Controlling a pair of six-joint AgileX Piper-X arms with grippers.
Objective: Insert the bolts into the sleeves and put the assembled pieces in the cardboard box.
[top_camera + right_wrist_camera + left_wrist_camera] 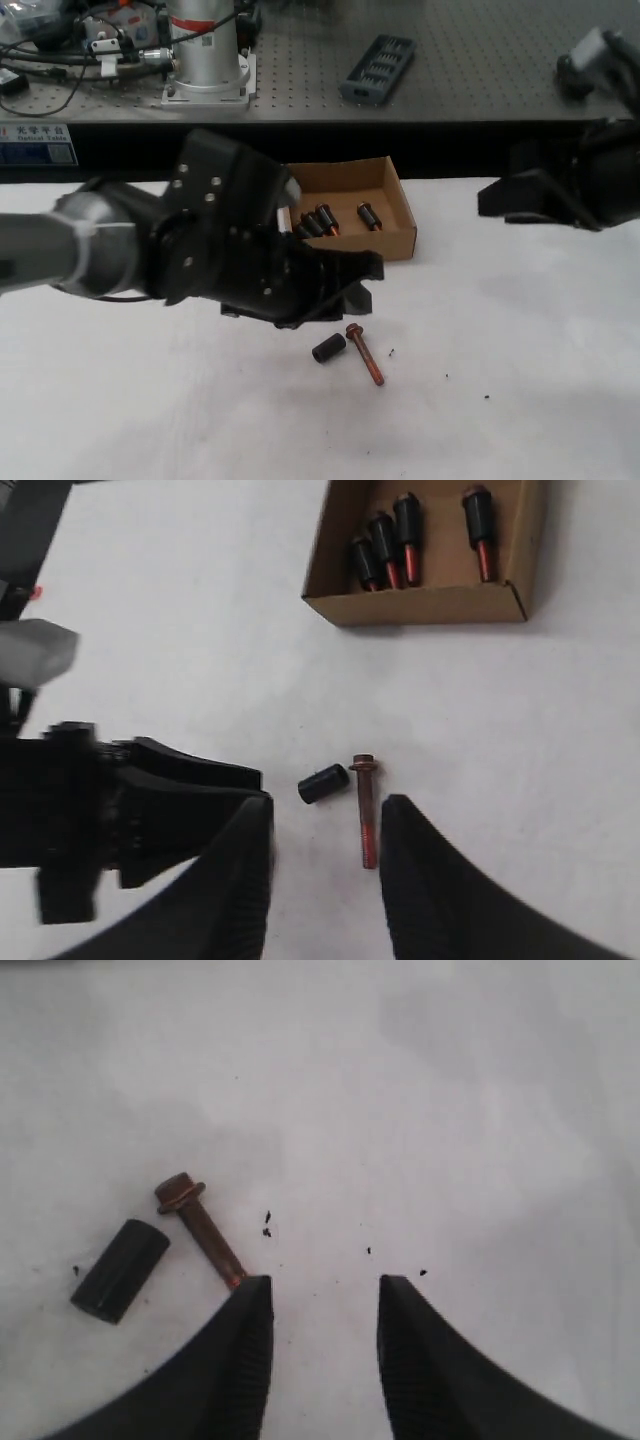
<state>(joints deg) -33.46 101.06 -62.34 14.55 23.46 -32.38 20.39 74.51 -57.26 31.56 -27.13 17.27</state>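
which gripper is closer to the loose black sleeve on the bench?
Left. The left gripper is open right next to the sleeve and loose bolt. The right gripper, also open, sits well off to the right, past the cardboard box.

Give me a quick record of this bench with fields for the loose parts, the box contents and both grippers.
bolt: loose, lying flat on the white cloth, not inserted
sleeve: loose, lying beside the bolt's head
cardboard box: holds four assembled pieces
left gripper: open, empty, by the bolt's shank end
right gripper: open, empty, well to the right of the bolt and sleeve
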